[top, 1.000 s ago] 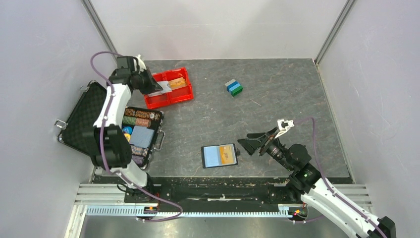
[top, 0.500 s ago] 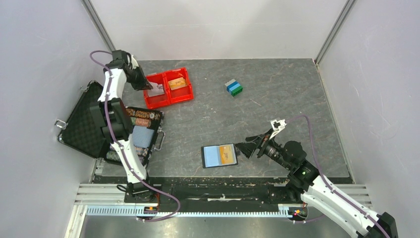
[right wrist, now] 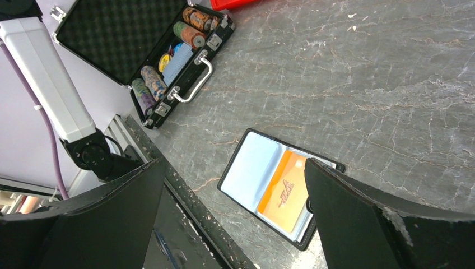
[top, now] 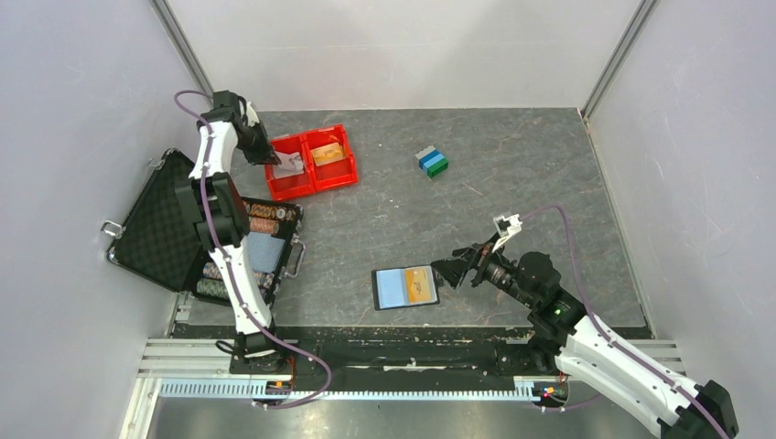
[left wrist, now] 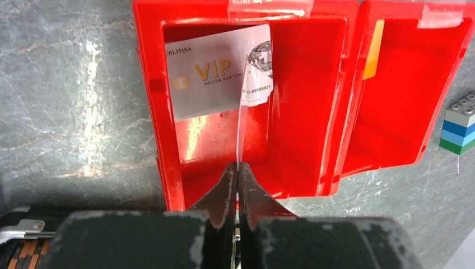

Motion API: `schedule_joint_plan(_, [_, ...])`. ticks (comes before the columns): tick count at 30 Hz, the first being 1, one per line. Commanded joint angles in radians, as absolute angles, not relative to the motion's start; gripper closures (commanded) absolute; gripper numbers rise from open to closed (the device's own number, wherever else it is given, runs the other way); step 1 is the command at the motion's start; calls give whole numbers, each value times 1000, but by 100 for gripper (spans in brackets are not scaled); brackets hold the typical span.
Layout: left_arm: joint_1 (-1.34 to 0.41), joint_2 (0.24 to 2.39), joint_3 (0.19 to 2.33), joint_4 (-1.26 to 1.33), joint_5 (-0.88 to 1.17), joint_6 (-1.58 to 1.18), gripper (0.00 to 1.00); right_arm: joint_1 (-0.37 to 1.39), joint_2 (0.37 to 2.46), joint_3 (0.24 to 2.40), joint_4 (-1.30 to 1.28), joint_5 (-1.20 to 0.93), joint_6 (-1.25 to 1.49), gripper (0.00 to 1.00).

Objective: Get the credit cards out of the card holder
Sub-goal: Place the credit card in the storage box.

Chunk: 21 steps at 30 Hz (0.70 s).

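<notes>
The card holder (top: pixel 405 287) lies open near the table's front edge, with an orange credit card (top: pixel 420 286) in its right pocket. In the right wrist view the holder (right wrist: pixel 252 162) and the orange card (right wrist: pixel 284 193) lie between my wide-open fingers. My right gripper (top: pixel 455 270) (right wrist: pixel 233 165) is open and empty, just right of the holder. My left gripper (top: pixel 272 155) (left wrist: pixel 238 175) is shut on a whitish card (left wrist: pixel 242 129), seen edge-on, inside the left compartment of the red tray (left wrist: pixel 148 95). A whitish VIP card (left wrist: pixel 207 73) lies there too. An orange card (left wrist: pixel 373 50) stands in the right compartment.
The red tray (top: pixel 322 183) stands at the back left. An open black foam-lined case (top: pixel 160 219) (right wrist: pixel 112 33) with poker chips (top: pixel 261 219) lies at the left edge. Stacked grey, blue and green blocks (top: pixel 431 161) (left wrist: pixel 459 126) stand at the back middle. Walls close in on both sides.
My left arm has swung back and left, bringing the whitish card down into the tray's left compartment. My right gripper has stayed beside the holder, still open.
</notes>
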<state>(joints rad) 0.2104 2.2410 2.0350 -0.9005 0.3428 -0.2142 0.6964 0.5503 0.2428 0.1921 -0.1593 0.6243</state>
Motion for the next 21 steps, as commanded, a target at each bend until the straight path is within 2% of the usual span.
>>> schedule_joint_plan(1, [216, 2285, 2114, -925, 341, -152, 97, 695, 578, 297, 211, -146, 592, 2])
schedule_joint_plan(17, [218, 2312, 2168, -913, 265, -169, 96, 694, 639, 322, 215, -147, 566, 2])
schedule_joint_plan(21, [216, 2316, 2157, -885, 267, -199, 92, 694, 637, 322, 215, -143, 566, 2])
